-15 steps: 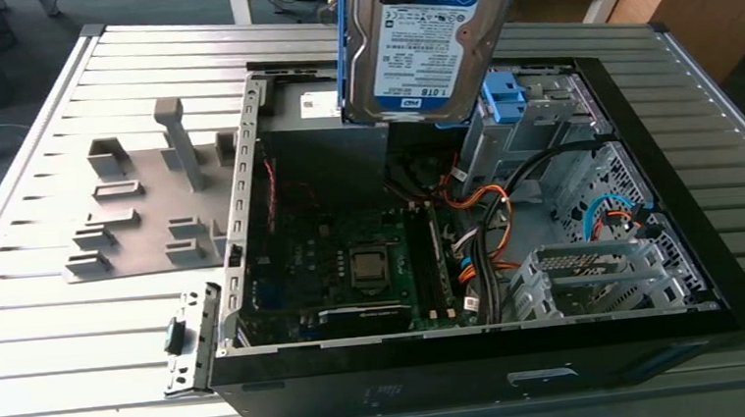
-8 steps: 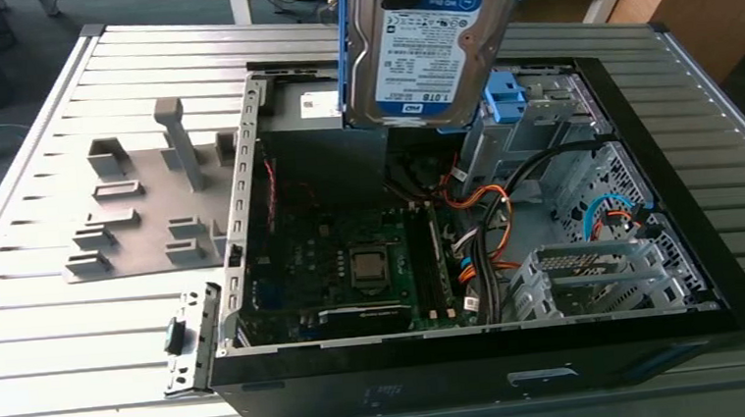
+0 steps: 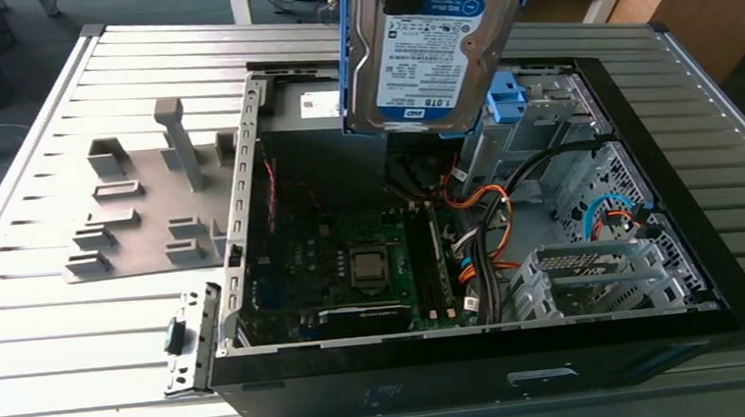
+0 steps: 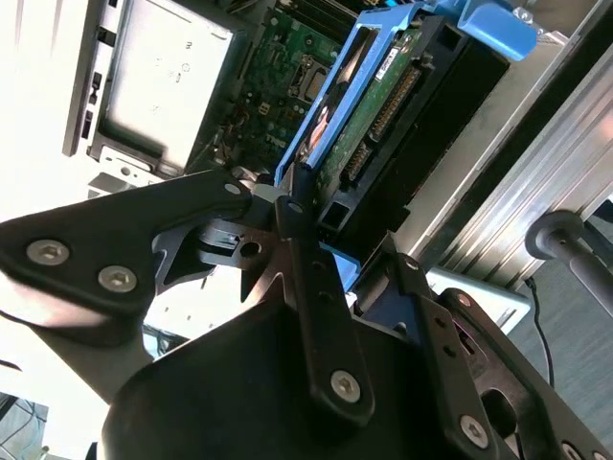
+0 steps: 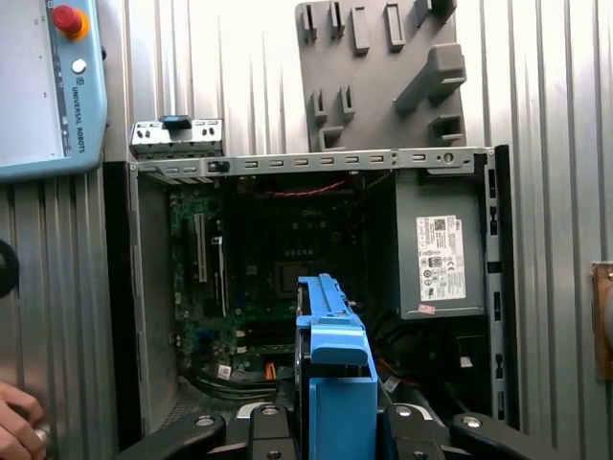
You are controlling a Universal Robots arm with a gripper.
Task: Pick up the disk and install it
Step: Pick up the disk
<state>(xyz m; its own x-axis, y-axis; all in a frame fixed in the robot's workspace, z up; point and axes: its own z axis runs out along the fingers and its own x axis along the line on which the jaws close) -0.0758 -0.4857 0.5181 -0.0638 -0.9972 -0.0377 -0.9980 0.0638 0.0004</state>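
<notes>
The disk [image 3: 427,47], silver-grey with a white and blue label and a blue carrier frame, hangs upright in the exterior view. It is above the rear middle of the open computer case [image 3: 424,382], clear of everything inside. In the second wrist view my gripper [image 4: 311,216] is shut on the disk [image 4: 378,105] by its blue frame, with the green circuit board side showing. In the first wrist view the blue carrier edge [image 5: 335,374] stands between my black fingers [image 5: 273,426], over the motherboard.
Inside the case are the motherboard [image 3: 363,258], orange and black cables [image 3: 479,230], a metal drive cage [image 3: 588,272] and the grey power supply [image 5: 441,249]. A grey fixture plate [image 3: 149,204] lies beside the case. A teach pendant [image 5: 48,86] and a person's hand [image 5: 14,422] are at the table's edge.
</notes>
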